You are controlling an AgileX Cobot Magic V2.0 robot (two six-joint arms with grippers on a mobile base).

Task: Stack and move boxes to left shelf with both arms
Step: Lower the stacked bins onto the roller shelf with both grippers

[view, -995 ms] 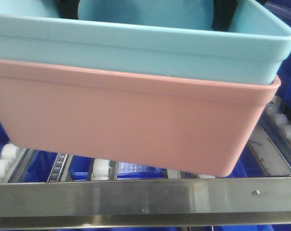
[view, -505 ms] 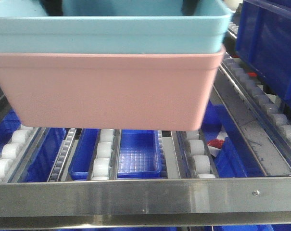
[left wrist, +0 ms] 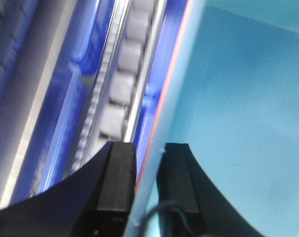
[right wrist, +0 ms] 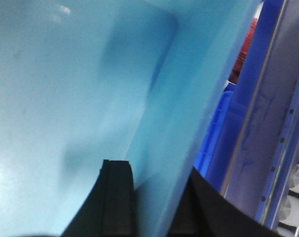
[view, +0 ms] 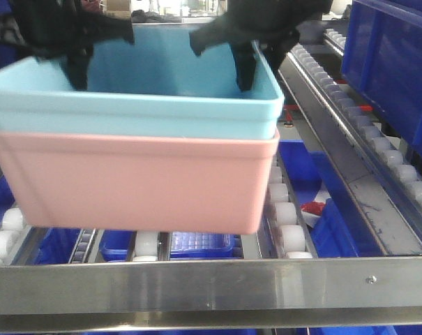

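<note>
You see the light blue box (view: 148,91) nested in the salmon pink box (view: 134,185), both matte; each end effector, left (left wrist: 147,163) and right (right wrist: 156,187), clamps the blue wall.

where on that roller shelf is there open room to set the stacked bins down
Free: the roller lanes and steel divider right of the pink bin, up to the dark blue bins. Also free: beneath the stack, behind the front rail.

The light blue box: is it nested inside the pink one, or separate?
Nested: the light blue box sits in the pink box, rims stacked.
</note>
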